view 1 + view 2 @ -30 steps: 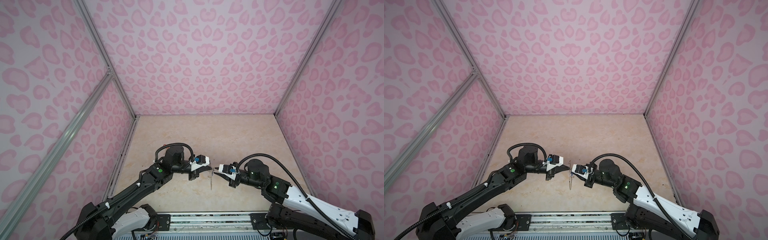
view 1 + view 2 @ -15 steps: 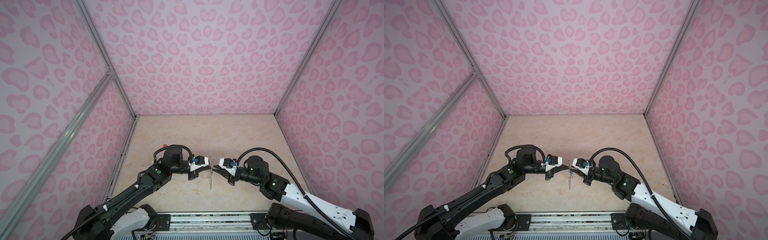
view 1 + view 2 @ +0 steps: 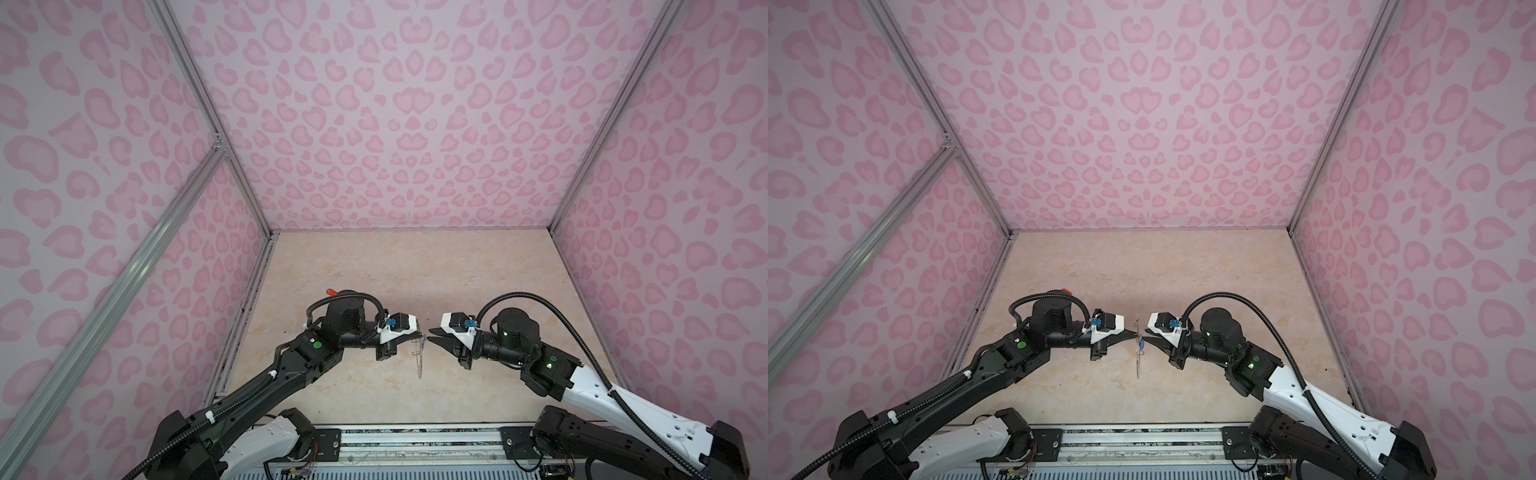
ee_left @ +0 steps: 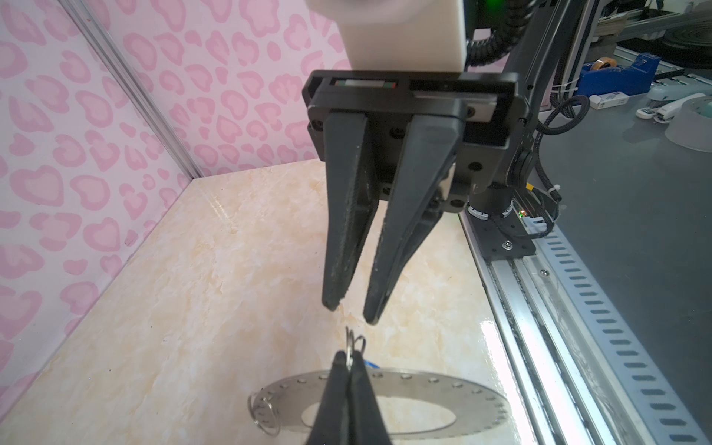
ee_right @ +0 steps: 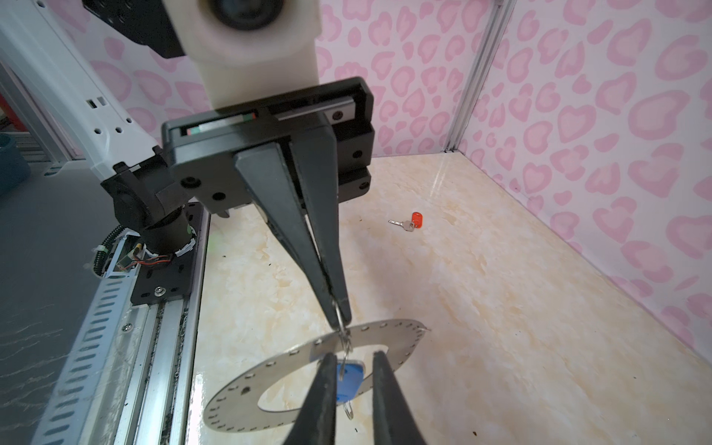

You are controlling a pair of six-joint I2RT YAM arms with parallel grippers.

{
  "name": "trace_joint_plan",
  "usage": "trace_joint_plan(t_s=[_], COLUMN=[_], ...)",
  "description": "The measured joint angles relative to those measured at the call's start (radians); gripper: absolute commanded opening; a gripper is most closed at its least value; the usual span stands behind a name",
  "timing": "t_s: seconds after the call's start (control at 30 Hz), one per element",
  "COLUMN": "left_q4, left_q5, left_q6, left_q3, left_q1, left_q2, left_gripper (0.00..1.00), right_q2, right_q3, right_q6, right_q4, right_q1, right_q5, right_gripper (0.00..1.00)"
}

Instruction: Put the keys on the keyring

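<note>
Left end effector (image 5: 339, 314) clamped a wire loop (image 4: 350, 343) on the keyring (image 5: 400, 339); right end effector (image 5: 354, 354), jaws apart beside the blue tag (image 5: 350, 379), likely needed a square pinch.

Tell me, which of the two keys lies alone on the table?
The key with the red-orange tag: it lies flat, far from the keyring, while the blue tag hangs at it.

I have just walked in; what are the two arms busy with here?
The left gripper is shut on a small wire loop at the rim of the keyring, holding the disc on edge. The blue-tagged key seems to hang by that loop. The right gripper faces it, jaws slightly open and empty. The red-tagged key lies on the table, not yet attached.
</note>
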Motion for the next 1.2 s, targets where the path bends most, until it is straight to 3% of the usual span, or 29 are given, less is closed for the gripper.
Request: trace_joint_plan(t_s=[0.37,1.2], left_q4=[0.013,0.014], left_q5=[0.004,0.012], left_q6=[-0.001,-0.007], left_q3=[0.000,-0.008], left_q1=[-0.010,-0.010], left_q2=[0.007,0.006], left_gripper=[0.04,0.07], right_q2=[0.030,0.034], right_q3=[0.013,0.020], right_q6=[0.000,-0.020], right_q4=[-0.007,-0.019], right_q1=[-0.001,0.000], right_q5=[-0.024,-0.037], right_gripper=[0.16,0.00])
